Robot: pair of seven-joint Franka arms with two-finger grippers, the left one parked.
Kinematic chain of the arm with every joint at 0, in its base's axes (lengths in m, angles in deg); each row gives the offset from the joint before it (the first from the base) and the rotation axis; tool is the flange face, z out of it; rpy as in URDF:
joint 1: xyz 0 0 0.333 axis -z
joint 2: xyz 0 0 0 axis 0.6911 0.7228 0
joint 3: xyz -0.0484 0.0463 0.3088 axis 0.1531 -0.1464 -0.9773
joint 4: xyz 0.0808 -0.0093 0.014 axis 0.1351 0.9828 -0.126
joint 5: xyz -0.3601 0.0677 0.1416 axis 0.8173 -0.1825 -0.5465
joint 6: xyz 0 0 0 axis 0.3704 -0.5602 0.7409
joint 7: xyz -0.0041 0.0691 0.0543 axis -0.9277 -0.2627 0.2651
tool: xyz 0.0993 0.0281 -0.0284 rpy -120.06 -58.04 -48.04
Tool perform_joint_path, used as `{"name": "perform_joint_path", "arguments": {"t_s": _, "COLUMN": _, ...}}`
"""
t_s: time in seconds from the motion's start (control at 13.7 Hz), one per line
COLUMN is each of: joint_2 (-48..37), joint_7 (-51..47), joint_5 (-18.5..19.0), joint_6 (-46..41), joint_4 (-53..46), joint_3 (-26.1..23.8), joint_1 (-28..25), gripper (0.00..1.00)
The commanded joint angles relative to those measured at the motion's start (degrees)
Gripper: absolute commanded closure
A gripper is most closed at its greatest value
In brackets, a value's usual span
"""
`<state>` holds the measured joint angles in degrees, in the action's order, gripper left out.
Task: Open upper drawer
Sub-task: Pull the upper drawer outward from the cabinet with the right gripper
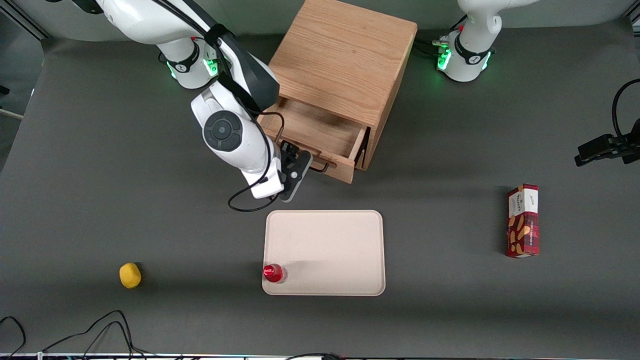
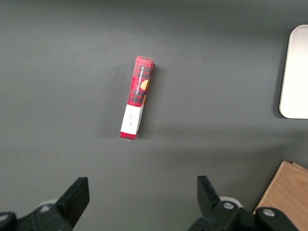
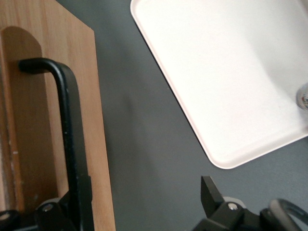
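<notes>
At my claw (image 1: 298,169), fingers spread apart around the black handle (image 3: 72,144) of the upper drawer (image 1: 320,135), which stands partly out; a straight, level pull toward the tray (image 1: 370,250) should finish cleanly.

- Drawer (image 1: 320,132): light oak grain, black bar handle (image 3: 72,144).
- Gripper (image 1: 296,172): black, on a white arm, at the handle.
- Tray (image 1: 325,235) near gripper: pale cream.
- Bottle (image 1: 273,273): red cap.
- Lemon (image 1: 130,275): yellow.
- Box (image 1: 523,220): red tartan, white end.
- Table (image 1: 100,200): dark grey.
</notes>
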<state>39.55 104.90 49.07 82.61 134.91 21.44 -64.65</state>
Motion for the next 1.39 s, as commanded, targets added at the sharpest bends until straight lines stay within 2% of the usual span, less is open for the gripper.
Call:
{"name": "perform_joint_path", "arguments": {"t_s": 0.0, "joint_2": 0.45, "joint_7": 1.11, "joint_5": -0.08, "joint_6": 0.17, "joint_4": -1.56, "joint_3": 1.89, "joint_1": -0.33, "gripper": 0.0}}
{"name": "perform_joint_path", "arguments": {"t_s": 0.8, "joint_2": 0.54, "joint_7": 1.9, "joint_5": -0.43, "joint_6": 2.72, "joint_4": -2.8, "joint_3": 4.88, "joint_1": -0.16, "gripper": 0.0}}
{"name": "perform_joint_path", "arguments": {"t_s": 1.1, "joint_2": 0.54, "joint_7": 1.9, "joint_5": -1.13, "joint_6": 4.82, "joint_4": -2.8, "joint_3": 5.5, "joint_1": -0.16, "gripper": 0.0}}
{"name": "perform_joint_path", "arguments": {"t_s": 1.32, "joint_2": 0.71, "joint_7": 1.9, "joint_5": -3.15, "joint_6": 6.49, "joint_4": -2.88, "joint_3": 5.67, "joint_1": -0.16, "gripper": 0.0}}
